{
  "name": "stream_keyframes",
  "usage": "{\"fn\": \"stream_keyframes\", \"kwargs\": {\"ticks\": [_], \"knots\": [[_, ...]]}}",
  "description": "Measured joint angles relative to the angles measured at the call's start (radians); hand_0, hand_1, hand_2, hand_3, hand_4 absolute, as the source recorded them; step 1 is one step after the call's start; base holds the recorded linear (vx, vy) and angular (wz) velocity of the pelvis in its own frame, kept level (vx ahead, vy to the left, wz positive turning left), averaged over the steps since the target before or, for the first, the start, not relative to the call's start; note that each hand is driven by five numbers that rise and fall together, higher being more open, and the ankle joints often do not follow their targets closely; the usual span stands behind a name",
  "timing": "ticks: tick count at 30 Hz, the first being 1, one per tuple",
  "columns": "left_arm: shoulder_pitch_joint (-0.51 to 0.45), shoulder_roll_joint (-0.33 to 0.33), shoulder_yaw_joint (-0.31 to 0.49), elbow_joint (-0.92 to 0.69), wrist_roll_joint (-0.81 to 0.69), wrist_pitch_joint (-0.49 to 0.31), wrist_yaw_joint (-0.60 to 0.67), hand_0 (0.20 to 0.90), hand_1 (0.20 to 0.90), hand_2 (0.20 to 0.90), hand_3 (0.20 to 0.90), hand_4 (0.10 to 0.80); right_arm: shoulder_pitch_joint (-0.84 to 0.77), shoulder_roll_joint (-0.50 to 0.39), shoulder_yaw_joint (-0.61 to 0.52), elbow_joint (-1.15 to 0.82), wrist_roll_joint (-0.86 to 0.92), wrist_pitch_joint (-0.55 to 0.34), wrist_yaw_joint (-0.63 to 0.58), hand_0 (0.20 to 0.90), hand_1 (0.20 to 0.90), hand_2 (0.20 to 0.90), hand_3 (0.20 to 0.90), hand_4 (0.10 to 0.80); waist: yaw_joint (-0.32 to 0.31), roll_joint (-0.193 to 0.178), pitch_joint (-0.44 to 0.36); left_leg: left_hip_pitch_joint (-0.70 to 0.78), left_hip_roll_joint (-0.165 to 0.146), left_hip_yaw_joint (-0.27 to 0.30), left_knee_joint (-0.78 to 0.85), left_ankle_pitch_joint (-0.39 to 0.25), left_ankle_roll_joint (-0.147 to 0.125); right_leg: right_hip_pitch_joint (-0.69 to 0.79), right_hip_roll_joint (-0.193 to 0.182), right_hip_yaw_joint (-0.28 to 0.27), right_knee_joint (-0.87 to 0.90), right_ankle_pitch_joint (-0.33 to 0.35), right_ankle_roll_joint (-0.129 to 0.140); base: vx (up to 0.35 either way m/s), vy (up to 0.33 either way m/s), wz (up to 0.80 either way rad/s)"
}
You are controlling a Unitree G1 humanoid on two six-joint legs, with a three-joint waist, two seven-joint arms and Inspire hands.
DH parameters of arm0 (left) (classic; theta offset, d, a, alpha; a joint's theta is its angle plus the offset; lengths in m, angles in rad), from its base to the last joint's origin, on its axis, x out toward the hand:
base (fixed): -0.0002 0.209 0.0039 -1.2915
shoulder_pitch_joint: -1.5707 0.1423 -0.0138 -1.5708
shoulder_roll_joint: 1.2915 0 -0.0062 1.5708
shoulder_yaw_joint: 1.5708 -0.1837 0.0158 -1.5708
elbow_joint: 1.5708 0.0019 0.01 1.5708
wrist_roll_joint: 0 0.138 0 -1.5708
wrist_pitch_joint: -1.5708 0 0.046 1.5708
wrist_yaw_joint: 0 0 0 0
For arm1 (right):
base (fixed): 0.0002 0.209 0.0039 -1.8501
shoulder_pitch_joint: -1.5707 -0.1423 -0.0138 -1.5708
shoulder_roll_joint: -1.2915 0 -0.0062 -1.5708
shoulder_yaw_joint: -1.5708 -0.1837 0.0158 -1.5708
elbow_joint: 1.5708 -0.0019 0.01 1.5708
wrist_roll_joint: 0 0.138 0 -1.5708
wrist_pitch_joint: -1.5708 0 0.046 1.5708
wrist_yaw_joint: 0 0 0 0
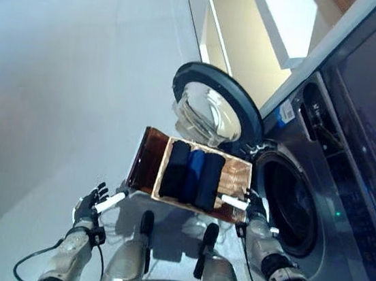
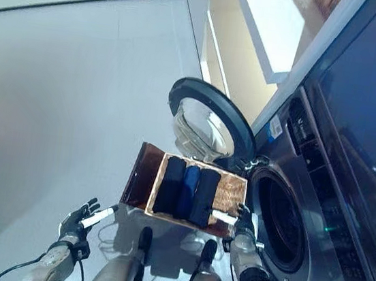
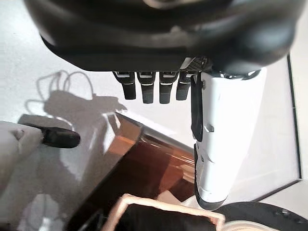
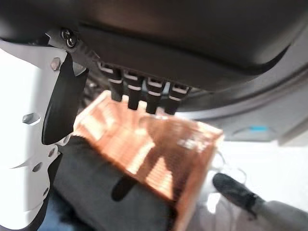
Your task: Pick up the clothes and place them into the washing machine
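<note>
The clothes [image 1: 192, 175] lay as three dark rolls, two black with a blue one between them, side by side inside a brown wicker basket [image 1: 234, 179]. The basket stood on a dark glossy brown stand just in front of the robot, its walls woven in a lighter copper tone. None of the clothes were in either hand.

The right hand [image 1: 254, 207] hovered at the basket's near right corner, its white-covered thumb [image 1: 234, 202] reaching over the rim towards the rightmost roll. In the right wrist view its fingers [image 4: 150, 98] hung straight and relaxed above the basket's woven edge, holding nothing. Whether the thumb touched the basket or the cloth could not be told.

The left hand [image 1: 91, 203] was on the near left, apart from the basket, over bare floor. Its fingers [image 3: 147, 90] were spread and loose, the white thumb [image 1: 109, 203] pointing towards the basket's left corner, and it held nothing.

Just right of the basket stood the washing machine [image 1: 318, 197], grey-fronted, with its round drum opening [image 1: 292, 201] dark and uncovered. Its door [image 1: 213, 111] was swung open to the far side of the basket, the glass bowl facing the robot. A pale wall edge and frame ran beyond the door.
</note>
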Motion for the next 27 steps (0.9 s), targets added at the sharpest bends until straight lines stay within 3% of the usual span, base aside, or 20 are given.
{"fn": "stream_keyframes", "kwargs": {"ticks": [6, 14, 27], "knots": [[-0.048, -0.001, -0.005, -0.015, -0.001, -0.014, 0.016, 0.9, 0.9, 0.9, 0.9, 0.8, -0.083, -0.004, -0.002, -0.033, 0.0, 0.0, -0.009, 0.9, 0.9, 0.9, 0.9, 0.8, 0.002, 0.038, 0.112, -0.091, -0.007, -0.013, 0.093, -0.022, -0.002, -0.099, -0.025, 0.002, 0.134, -0.047, -0.013, -0.093, 0.033, 0.08], [-0.048, 0.001, -0.005, -0.105, -0.003, -0.019, 0.029, 0.9, 0.9, 0.9, 0.9, 0.8, -0.104, -0.061, -0.021, -0.088, 0.002, 0.001, -0.027, 0.9, 0.9, 0.9, 0.9, 0.8, 0.016, 0.056, 0.154, -0.299, -0.047, -0.016, 0.305, -0.085, 0.006, -0.335, -0.125, 0.009, 0.483, -0.21, -0.022, -0.076, 0.038, 0.27], [-0.046, 0.033, -0.006, -0.178, -0.023, -0.019, 0.03, 0.9, 0.9, 0.9, 0.9, 0.8, -0.191, -0.077, -0.052, -0.073, 0.102, 0.0, -0.065, 0.9, 0.9, 0.9, 0.9, 0.8, 0.025, 0.058, 0.157, -0.423, -0.047, -0.015, 0.469, -0.145, 0.015, -0.432, -0.141, 0.027, 0.596, -0.245, -0.027, -0.005, 0.007, 0.02]]}}
